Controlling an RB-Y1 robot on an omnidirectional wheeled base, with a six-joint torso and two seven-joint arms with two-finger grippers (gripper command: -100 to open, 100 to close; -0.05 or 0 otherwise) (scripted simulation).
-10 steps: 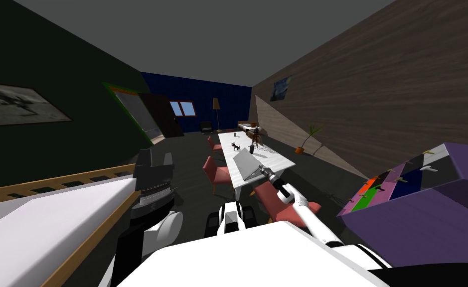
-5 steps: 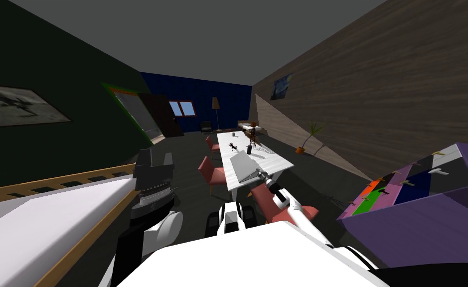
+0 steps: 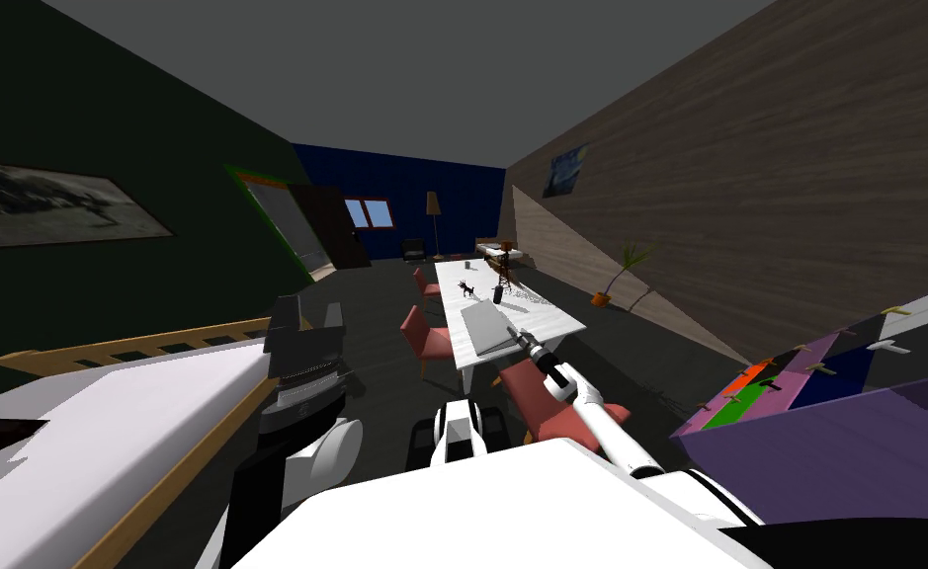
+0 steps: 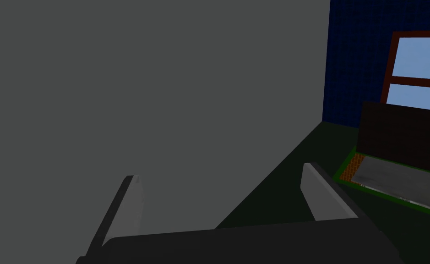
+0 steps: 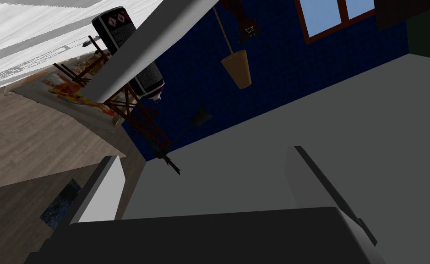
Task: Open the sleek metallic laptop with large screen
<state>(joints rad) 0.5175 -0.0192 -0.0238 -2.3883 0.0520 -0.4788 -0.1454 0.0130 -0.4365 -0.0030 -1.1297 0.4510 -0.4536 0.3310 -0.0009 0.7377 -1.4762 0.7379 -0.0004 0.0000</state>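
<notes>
The grey laptop lies on the near end of the white table, its lid partly raised. My right arm reaches to its near right corner, and the right gripper is beside the lid's edge. In the right wrist view the right gripper stands open and empty. A grey bar that looks like the laptop's lid edge crosses beyond the fingers, apart from them. My left gripper is raised at the left, away from the table. The left wrist view shows the left gripper open with nothing in it.
A dark bottle and a wooden tower model stand behind the laptop. Red chairs flank the table's near end. A purple drawer cabinet is at the right. A white surface with a wooden rail is at the left.
My head view has turned a little. The right hand stays at the laptop's near corner, and the lid shows as a smaller, flatter wedge than a second ago.
</notes>
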